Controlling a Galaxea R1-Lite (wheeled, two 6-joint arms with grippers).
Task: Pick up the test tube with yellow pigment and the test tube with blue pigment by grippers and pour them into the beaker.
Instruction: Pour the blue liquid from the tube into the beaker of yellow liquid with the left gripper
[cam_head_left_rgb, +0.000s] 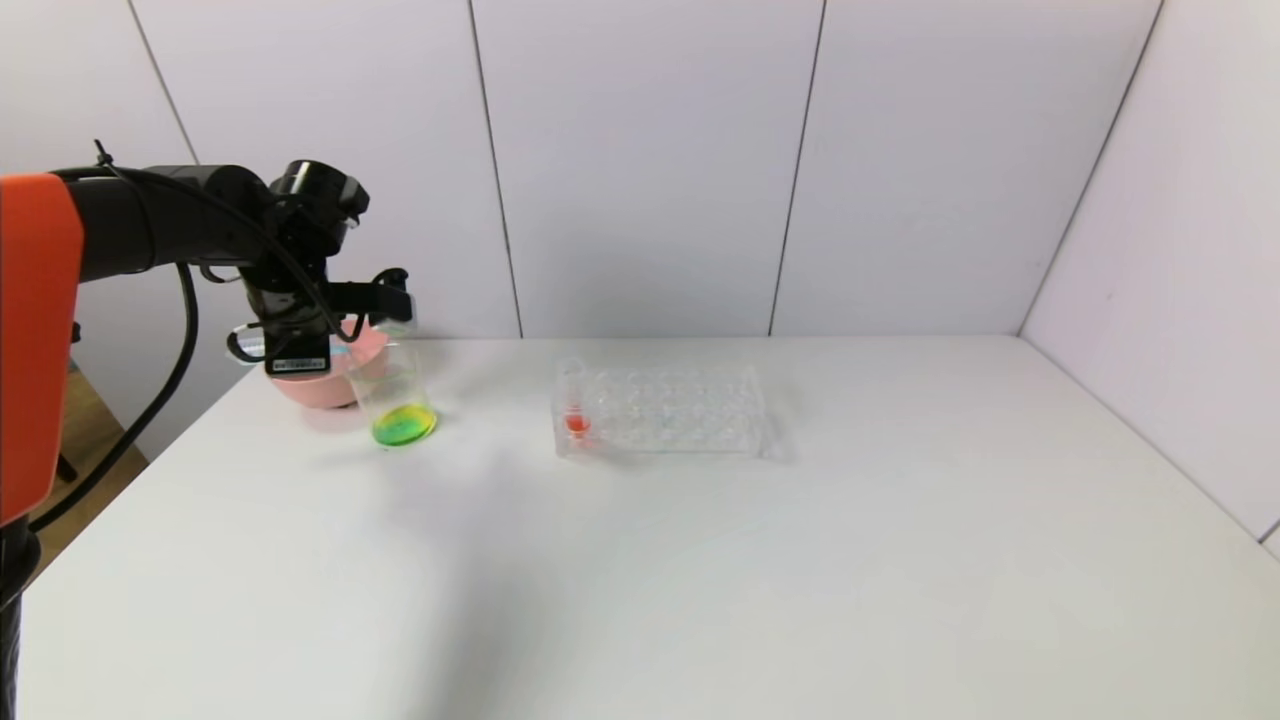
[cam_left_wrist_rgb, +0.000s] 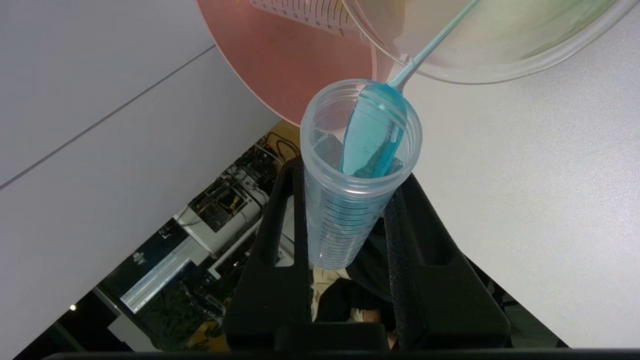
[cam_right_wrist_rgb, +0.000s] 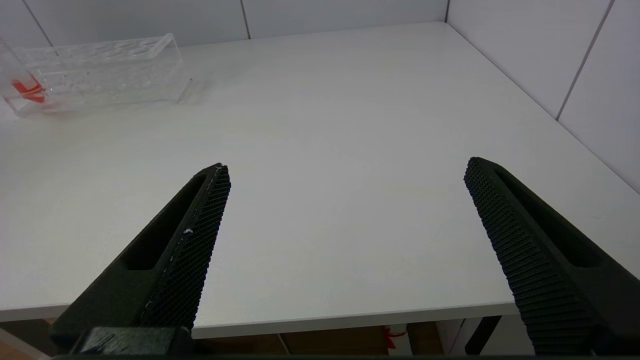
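My left gripper (cam_head_left_rgb: 390, 298) is at the back left of the table, shut on the test tube with blue pigment (cam_left_wrist_rgb: 340, 220). The tube is tipped mouth-first over the beaker (cam_head_left_rgb: 396, 392). In the left wrist view a thin blue stream (cam_left_wrist_rgb: 430, 47) runs from the tube's mouth over the beaker's rim (cam_left_wrist_rgb: 500, 75). The beaker holds green-yellow liquid (cam_head_left_rgb: 405, 425) at its bottom. The test tube with yellow pigment lies in the pink bowl. My right gripper (cam_right_wrist_rgb: 346, 165) is open and empty above the table's front edge, outside the head view.
A pink bowl (cam_head_left_rgb: 315, 385) stands right behind the beaker, under my left wrist. A clear tube rack (cam_head_left_rgb: 660, 410) stands mid-table with a red-orange tube (cam_head_left_rgb: 576, 415) at its left end. The rack also shows in the right wrist view (cam_right_wrist_rgb: 100, 75).
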